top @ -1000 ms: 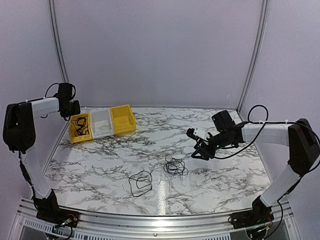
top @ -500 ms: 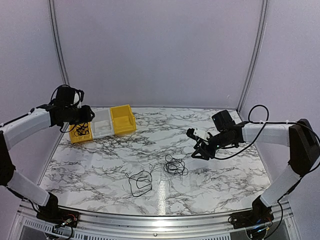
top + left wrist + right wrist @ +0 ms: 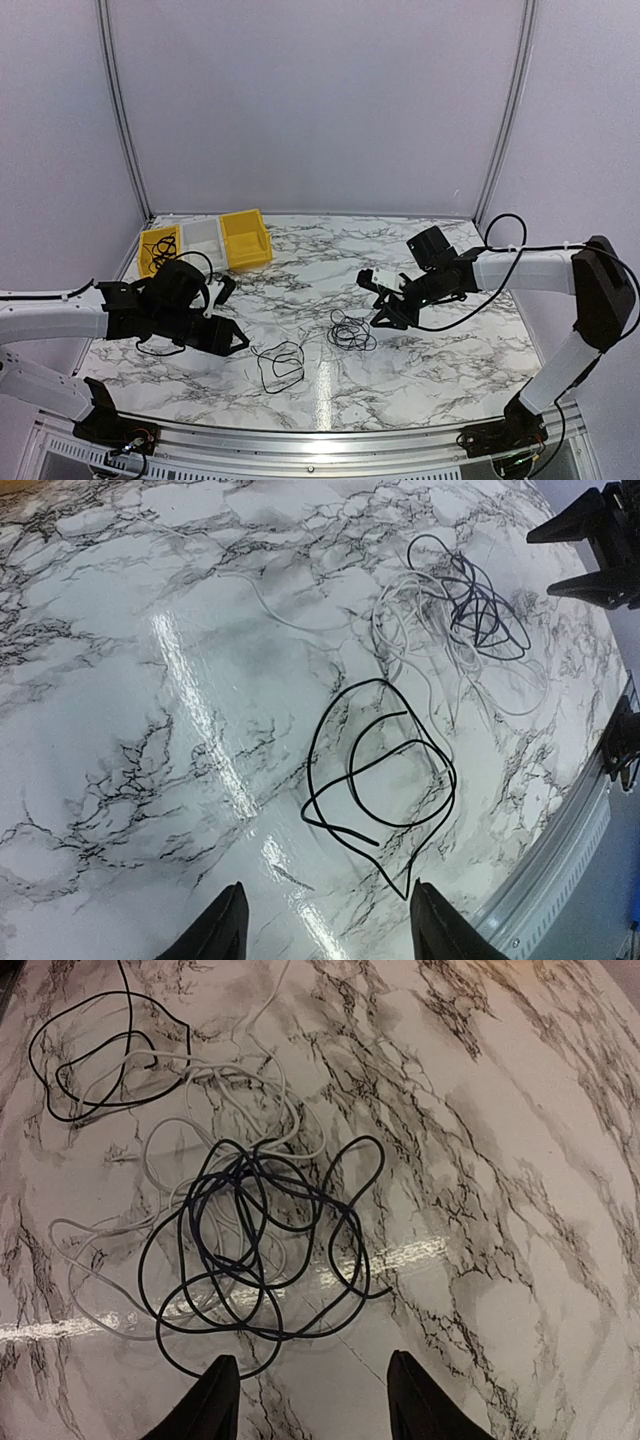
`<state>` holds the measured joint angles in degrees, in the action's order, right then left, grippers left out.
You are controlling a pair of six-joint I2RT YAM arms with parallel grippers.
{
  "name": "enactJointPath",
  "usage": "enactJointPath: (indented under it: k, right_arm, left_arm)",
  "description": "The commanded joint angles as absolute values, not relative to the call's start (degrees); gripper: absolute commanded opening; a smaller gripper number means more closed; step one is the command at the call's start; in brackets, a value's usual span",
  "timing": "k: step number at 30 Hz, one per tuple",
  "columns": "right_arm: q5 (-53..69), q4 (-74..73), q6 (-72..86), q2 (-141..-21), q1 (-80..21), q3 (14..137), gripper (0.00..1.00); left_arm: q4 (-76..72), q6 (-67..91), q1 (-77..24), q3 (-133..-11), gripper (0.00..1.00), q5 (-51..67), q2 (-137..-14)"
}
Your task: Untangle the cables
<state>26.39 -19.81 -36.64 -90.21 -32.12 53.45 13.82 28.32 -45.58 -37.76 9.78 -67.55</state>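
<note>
The cables lie in the middle of the marble table. A single black cable rests in a loose loop by itself. To its right, a dark cable tangle lies over a thin white cable. My left gripper hovers low just left of the black loop, open and empty. My right gripper hangs just right of the tangle, also open, with nothing between its fingers.
A yellow bin with cables in it, a white bin and another yellow bin stand in a row at the back left. A metal rail runs along the table's near edge.
My left arm has swung down from the bins at the back left to the black loop, and its jaws have widened. My right gripper has shifted left toward the tangle.
</note>
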Motion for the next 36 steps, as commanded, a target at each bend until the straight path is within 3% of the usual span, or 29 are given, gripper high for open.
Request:
enactJointPath:
  k: [1, 9, 13, 16, 21, 24, 36]
  right_arm:
    - [25.9, -20.19, -37.07, -91.57, -32.94, 55.71, 0.51]
    - [25.79, -20.3, -36.91, -92.01, -32.93, 55.72, 0.51]
    - [25.83, -20.39, -36.93, -92.18, -32.96, 55.68, 0.51]
    - [26.0, -20.3, -37.13, -92.32, -32.93, 55.55, 0.51]
    - [27.38, -20.24, -36.61, -92.82, -33.23, 55.79, 0.51]
    - [28.28, -19.53, -35.68, -93.48, -35.4, 56.72, 0.51]
    - [18.74, -17.28, -34.22, -109.26, -48.06, 69.26, 0.53]
  left_arm:
    - [14.67, 28.64, -50.25, -37.04, 0.57, 2.28, -69.98]
    - [13.21, 23.96, -54.76, -41.51, 0.56, -7.62, -80.7]
    - [6.77, 21.89, -54.93, -42.17, 0.49, -10.03, -83.1]
    - [2.16, 20.34, -54.85, -42.51, 0.4, -10.16, -84.74]
    - [0.53, 19.91, -54.84, -44.56, 0.1, -9.54, -88.09]
    - [-1.87, 19.78, -54.84, -45.09, 0.02, -8.22, -87.52]
    - [6.59, 18.8, -54.84, -55.25, 0.0, -8.15, -75.12]
